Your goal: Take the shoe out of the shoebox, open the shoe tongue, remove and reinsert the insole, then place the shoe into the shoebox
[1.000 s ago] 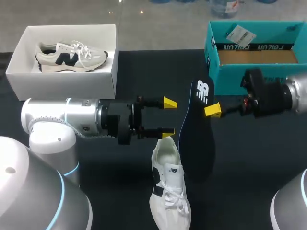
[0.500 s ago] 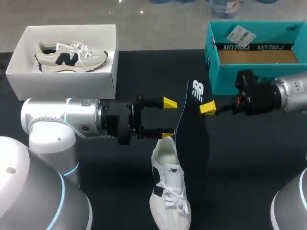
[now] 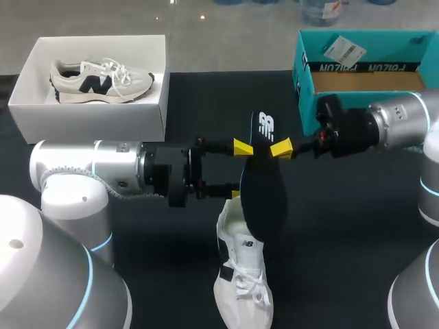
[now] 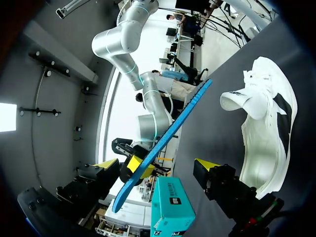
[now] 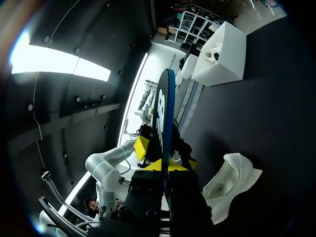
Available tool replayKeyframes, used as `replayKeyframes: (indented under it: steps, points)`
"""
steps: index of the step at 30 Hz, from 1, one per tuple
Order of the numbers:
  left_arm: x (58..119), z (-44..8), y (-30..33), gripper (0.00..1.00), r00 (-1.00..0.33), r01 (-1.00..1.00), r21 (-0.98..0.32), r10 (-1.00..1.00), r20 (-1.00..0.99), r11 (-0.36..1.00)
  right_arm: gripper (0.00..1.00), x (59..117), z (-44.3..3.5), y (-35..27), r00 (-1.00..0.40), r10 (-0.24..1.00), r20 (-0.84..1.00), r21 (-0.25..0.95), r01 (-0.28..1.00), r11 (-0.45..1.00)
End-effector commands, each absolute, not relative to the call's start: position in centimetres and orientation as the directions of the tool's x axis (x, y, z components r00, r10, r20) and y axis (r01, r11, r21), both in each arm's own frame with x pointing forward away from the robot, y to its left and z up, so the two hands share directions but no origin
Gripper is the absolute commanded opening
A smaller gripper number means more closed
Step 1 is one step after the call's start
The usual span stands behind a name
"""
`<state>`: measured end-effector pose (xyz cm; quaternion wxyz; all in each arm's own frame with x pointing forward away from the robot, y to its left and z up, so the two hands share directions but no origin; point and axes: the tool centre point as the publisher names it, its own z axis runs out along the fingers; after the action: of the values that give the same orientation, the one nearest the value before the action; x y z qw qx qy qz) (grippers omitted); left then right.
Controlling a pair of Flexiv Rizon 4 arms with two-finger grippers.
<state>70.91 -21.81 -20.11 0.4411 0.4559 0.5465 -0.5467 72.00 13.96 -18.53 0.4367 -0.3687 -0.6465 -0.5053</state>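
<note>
The right jaws are clamped on the dark insole (image 3: 264, 185) near its logo end, holding it tilted on edge over the open mouth of the white shoe (image 3: 241, 274), which lies on the black counter (image 3: 343, 226). The left jaws stand wide, gripping nothing, just beside the insole and the shoe's heel. Farther back, the teal shoebox (image 3: 299, 65) sits open, and a white box (image 3: 89, 120) holds another shoe (image 3: 99, 81)

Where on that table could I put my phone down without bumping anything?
Bare black cloth lies between the white shoebox and the teal shoebox, and right of the loose shoe. The middle is crowded: left fingers, right fingers, insole and shoe cluster there.
</note>
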Motion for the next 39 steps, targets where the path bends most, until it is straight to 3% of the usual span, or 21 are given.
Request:
replayKeyframes:
  steps: [1, 8, 9, 12, 33, 34, 35, 37, 38, 39]
  points:
    - [70.9, -20.3, -22.0, 1.0, -0.193, 0.981, -0.193, 0.014, -0.981, -0.011, 0.0, 72.2, -19.0, 14.9, -0.343, 0.023, 0.939, 0.329, 0.917, 0.224]
    - [70.9, -20.3, -22.1, 1.0, -0.182, 0.983, -0.182, 0.013, -0.983, -0.01, 0.0, 72.1, -18.9, 15.7, -0.345, 0.009, 0.939, 0.333, 0.915, 0.229]
    - [70.8, -20.3, -22.1, 0.91, -0.177, 0.984, -0.177, 0.013, -0.984, -0.008, 0.0, 72.0, -18.7, 15.8, -0.346, 0.009, 0.938, 0.335, 0.914, 0.229]
    - [70.8, -20.2, -22.2, 0.0, -0.167, 0.986, -0.167, 0.011, -0.986, -0.008, 0.0, 72.0, -18.6, 15.8, -0.35, 0.008, 0.937, 0.339, 0.913, 0.226]
    - [70.0, -20.0, -22.4, 0.0, -0.143, 0.989, -0.143, 0.008, -0.99, -0.028, 0.0, 72.0, -18.5, 16.2, -0.349, -0.002, 0.937, 0.342, 0.917, 0.205]
    - [70.1, -20.1, -22.4, 0.0, -0.142, 0.989, -0.142, 0.007, -0.99, -0.027, 0.05, 72.0, -18.5, 16.2, -0.348, -0.002, 0.938, 0.341, 0.918, 0.204]
    - [70.1, -20.1, -22.3, 0.0, -0.142, 0.99, -0.142, 0.006, -0.99, -0.026, 0.22, 72.0, -18.6, 16.2, -0.346, -0.003, 0.938, 0.34, 0.918, 0.203]
    - [70.1, -20.1, -22.2, 0.0, -0.141, 0.99, -0.141, 0.006, -0.99, -0.024, 0.66, 71.9, -18.6, 16.2, -0.342, 0.0, 0.94, 0.336, 0.921, 0.2]
    - [70.2, -20.1, -22.2, 0.0, -0.141, 0.99, -0.141, 0.006, -0.99, -0.023, 1.0, 71.9, -18.6, 16.2, -0.341, 0.001, 0.94, 0.334, 0.923, 0.193]
    - [70.2, -20.1, -22.2, 0.0, -0.142, 0.99, -0.142, 0.005, -0.99, -0.022, 1.0, 71.9, -18.6, 16.1, -0.341, 0.003, 0.94, 0.334, 0.923, 0.189]
